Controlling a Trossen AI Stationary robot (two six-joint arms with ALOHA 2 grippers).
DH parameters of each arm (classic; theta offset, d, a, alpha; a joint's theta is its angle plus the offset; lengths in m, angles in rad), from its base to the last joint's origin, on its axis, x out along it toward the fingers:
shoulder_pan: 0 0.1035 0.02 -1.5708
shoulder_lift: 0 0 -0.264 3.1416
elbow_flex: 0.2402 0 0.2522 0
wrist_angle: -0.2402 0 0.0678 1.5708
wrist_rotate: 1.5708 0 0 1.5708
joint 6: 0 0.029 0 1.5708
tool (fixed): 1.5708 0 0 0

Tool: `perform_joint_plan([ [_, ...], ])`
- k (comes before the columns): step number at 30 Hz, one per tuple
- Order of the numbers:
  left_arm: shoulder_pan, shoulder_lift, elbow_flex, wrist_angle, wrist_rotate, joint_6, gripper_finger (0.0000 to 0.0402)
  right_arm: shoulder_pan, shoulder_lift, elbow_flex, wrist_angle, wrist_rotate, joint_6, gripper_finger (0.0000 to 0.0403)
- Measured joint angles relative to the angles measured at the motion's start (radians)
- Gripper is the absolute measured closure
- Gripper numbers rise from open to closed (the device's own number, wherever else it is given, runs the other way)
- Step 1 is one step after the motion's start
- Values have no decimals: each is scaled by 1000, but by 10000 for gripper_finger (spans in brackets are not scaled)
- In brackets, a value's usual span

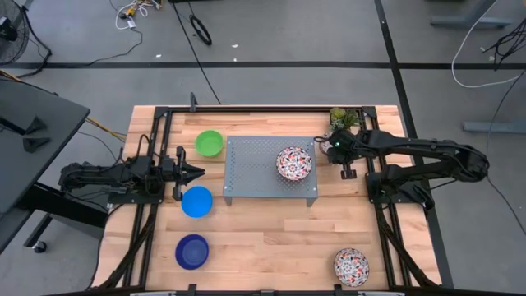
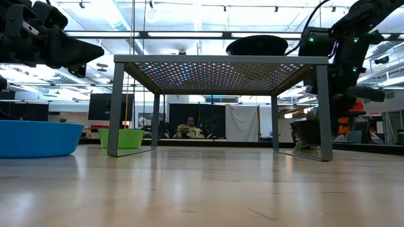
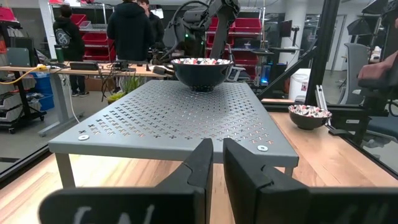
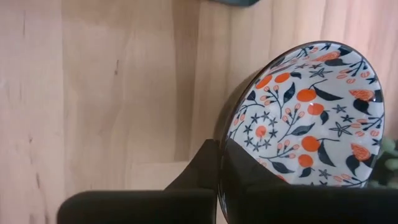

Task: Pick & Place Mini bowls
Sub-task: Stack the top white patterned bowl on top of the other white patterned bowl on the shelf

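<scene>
My right pincer (image 4: pixel 219 180) is clamped on the rim of a floral bowl (image 4: pixel 305 118) (tilted on edge) beside the stand (image 1: pixel 255 168); my left pincer (image 3: pixel 217 165) hangs nearly closed, empty.

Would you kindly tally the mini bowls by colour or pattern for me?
Green bowl: 1
Light blue bowl: 1
Dark blue bowl: 1
Floral bowls: 3, one on the stand, one apart, one gripped by the right hand
Total: 6
</scene>
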Motion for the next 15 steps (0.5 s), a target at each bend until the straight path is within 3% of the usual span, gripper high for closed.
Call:
perform_joint_plan([
  [15, 0, 0, 0, 0, 0, 0, 358, 0, -86, 99, -80, 53, 78, 402],
])
